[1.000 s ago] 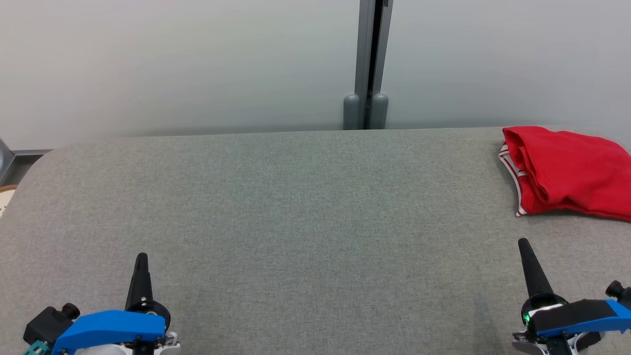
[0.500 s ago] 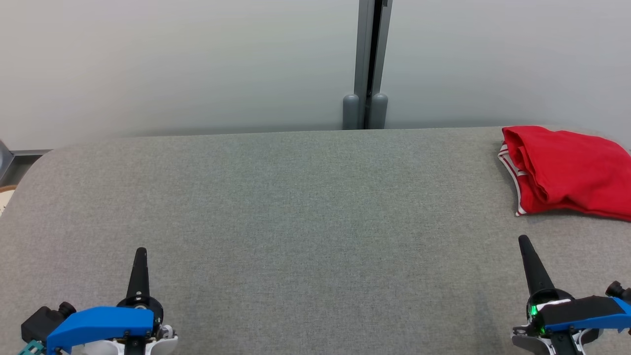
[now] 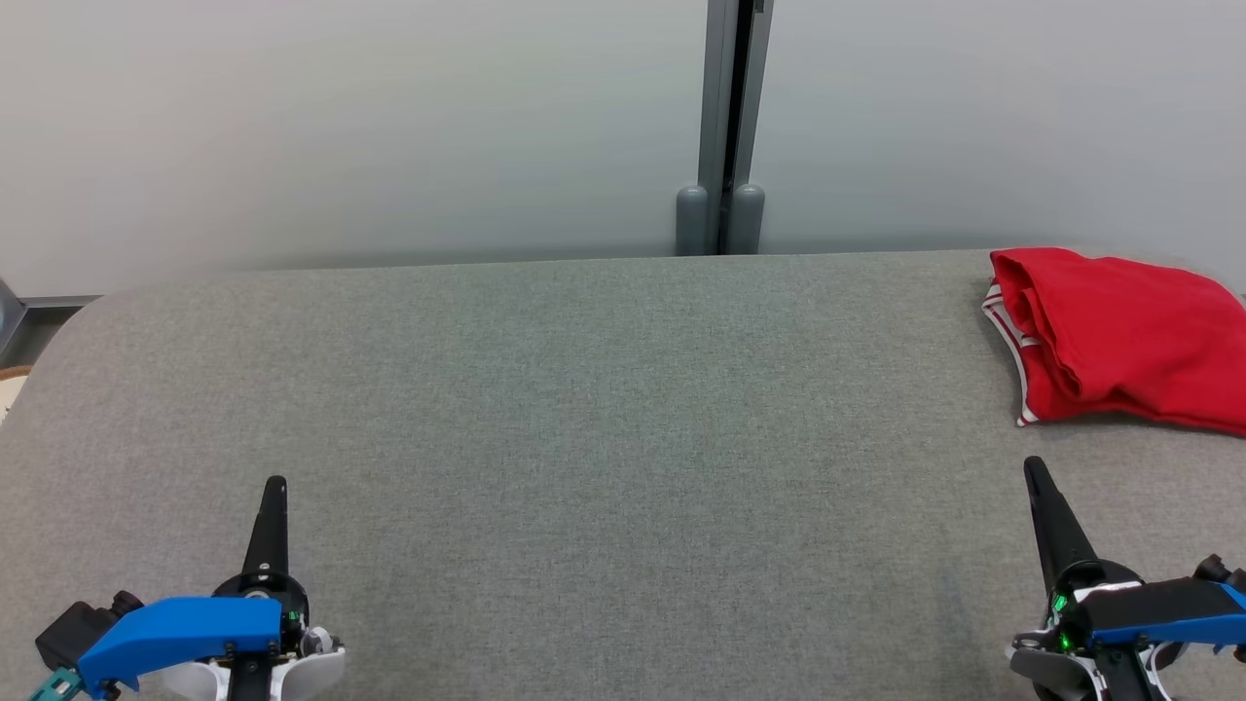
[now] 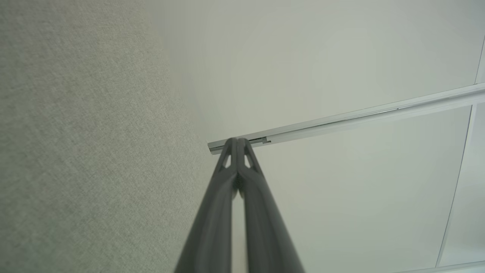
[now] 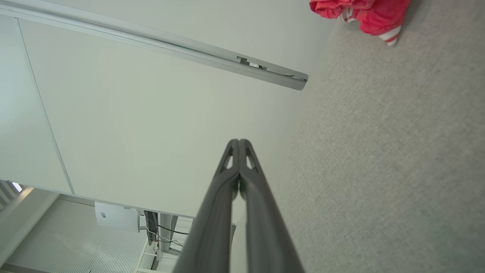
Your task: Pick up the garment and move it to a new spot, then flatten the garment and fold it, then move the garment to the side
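Note:
The garment [image 3: 1119,336] is red with white-striped trim and lies folded at the far right of the grey padded table [image 3: 604,409], partly cut off by the view's edge. A corner of the garment [image 5: 363,13] shows at the top of the right wrist view. My right gripper [image 3: 1034,472] hovers near the table's front right, a short way in front of the garment, shut and empty; its fingertips [image 5: 239,142] meet. My left gripper [image 3: 276,484] is at the front left, far from the garment, shut on nothing, its fingertips [image 4: 238,140] pressed together.
A pale partition wall with a grey vertical post [image 3: 725,127] stands right behind the table. The table's rounded left corner [image 3: 68,321] drops off to a shelf and floor. Broad bare table surface lies between the two grippers.
Both grippers have barely moved, their tips a little higher in the head view. The garment has not moved.

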You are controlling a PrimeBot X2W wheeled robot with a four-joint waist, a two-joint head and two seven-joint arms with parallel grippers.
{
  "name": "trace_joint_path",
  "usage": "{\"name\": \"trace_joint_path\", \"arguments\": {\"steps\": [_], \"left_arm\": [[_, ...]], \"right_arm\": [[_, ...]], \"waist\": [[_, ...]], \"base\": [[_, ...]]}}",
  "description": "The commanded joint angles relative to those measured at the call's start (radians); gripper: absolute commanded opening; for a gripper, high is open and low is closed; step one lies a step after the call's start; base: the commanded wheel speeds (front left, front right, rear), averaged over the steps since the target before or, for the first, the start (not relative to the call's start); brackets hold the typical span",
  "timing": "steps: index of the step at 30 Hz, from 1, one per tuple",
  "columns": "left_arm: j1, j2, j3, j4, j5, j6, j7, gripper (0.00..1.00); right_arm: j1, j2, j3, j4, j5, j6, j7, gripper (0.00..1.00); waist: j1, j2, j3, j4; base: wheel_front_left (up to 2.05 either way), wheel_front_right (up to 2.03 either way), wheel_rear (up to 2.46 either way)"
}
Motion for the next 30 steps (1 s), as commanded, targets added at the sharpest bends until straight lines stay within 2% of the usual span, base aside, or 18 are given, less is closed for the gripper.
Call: {"name": "trace_joint_path", "arguments": {"steps": [1,30], "left_arm": [[-0.022,0.000,0.006,-0.004,-0.024,-0.007,0.006,0.00],[-0.043,0.000,0.029,0.003,-0.240,-0.026,0.063,0.00]], "right_arm": [[-0.016,-0.004,-0.003,0.000,0.024,0.000,0.008,0.00],[-0.039,-0.005,-0.010,0.030,0.244,0.000,0.041,0.00]], "waist": [[0.0000,-0.0001,0.000,0.000],[0.0000,-0.0001,0.001,-0.003]], "base": [[0.00,0.00,0.00],[0.00,0.00,0.00]]}}
